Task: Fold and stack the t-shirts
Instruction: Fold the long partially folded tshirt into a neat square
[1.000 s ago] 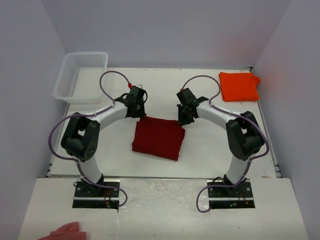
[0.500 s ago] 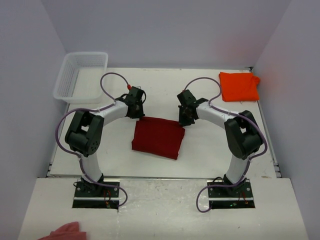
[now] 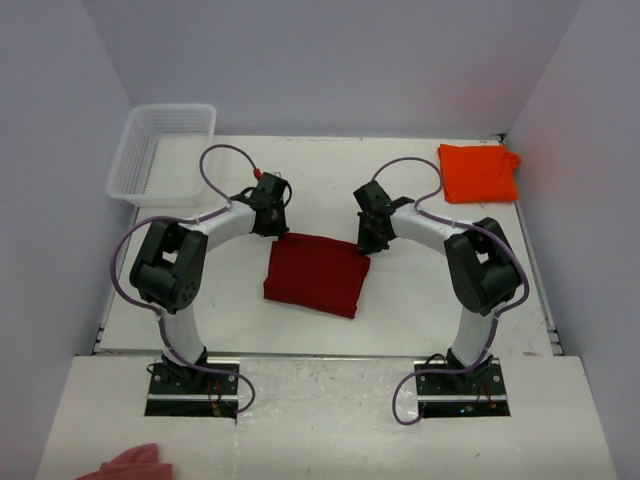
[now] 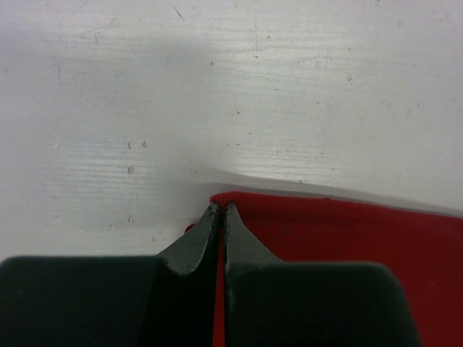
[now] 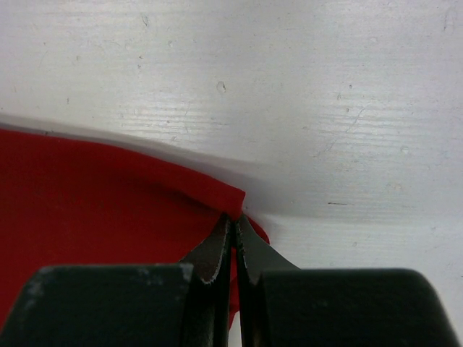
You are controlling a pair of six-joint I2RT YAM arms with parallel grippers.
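The folded crimson t-shirt [image 3: 316, 275] lies mid-way across the table [image 3: 320, 170], its far corners pinched in the closed left gripper [image 4: 219, 210] and right gripper [image 5: 234, 219]; the folded orange t-shirt [image 3: 478, 172] sits well apart, far right

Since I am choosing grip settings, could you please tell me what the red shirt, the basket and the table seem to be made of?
The red shirt: soft matte cloth, probably knit cotton; its folded edges round and sag.
The basket: whitish translucent plastic, given its thin gridded walls.
The table: white-painted wood or laminate, perhaps; faint grain and scratches show close up.
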